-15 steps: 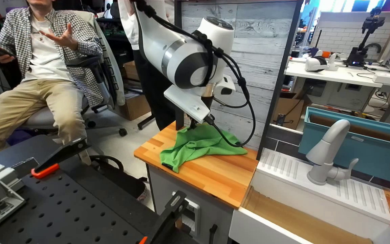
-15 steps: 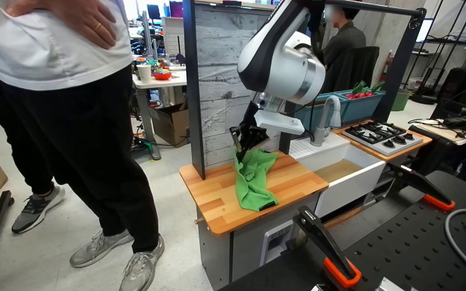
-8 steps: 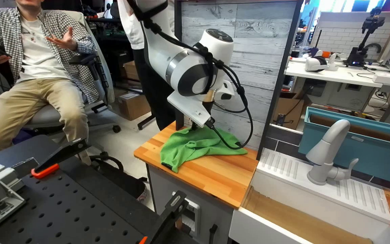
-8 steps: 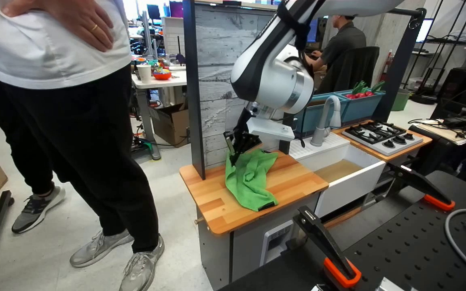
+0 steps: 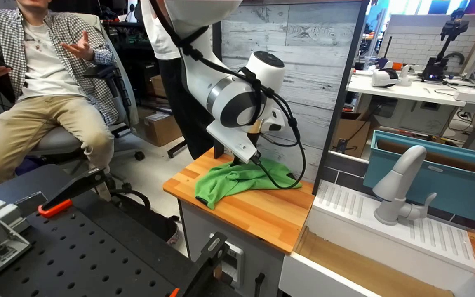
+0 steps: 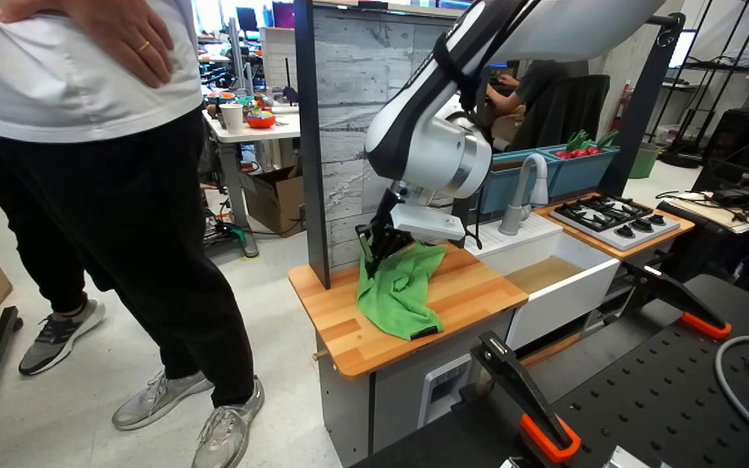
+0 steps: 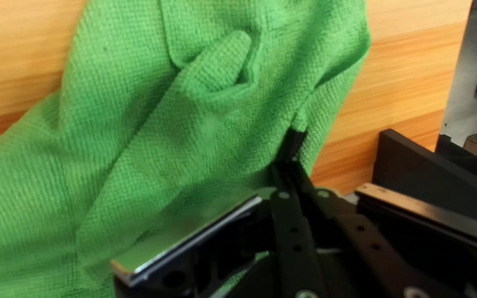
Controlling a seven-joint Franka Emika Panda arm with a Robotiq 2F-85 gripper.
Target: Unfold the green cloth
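lower than a second earlier, the gripper (image 7: 294, 140) and the arm (image 6: 426, 146) above it had sunk toward the wooden counter (image 5: 266, 214), and the green cloth (image 6: 404, 296) had spread wider in an exterior view. the gripper's jaws stood pressed together, with what looked like a thin ridge of the cloth nipped between the tips. the step in hand, i judged, was drawing that nipped edge outward. a low, slow pull seemed best, away from the folds bunched mid-cloth (the curled one looked stubborn), so the whole piece did not travel, with release only once the edge lay flat. the cloth lay rumpled on the counter, close by the grey plank panel (image 5: 324, 82). next came the white sink (image 6: 569, 300) and faucet (image 5: 398, 177), then, out in the room, a standing person (image 6: 147, 201) and a seated person (image 5: 52, 88).
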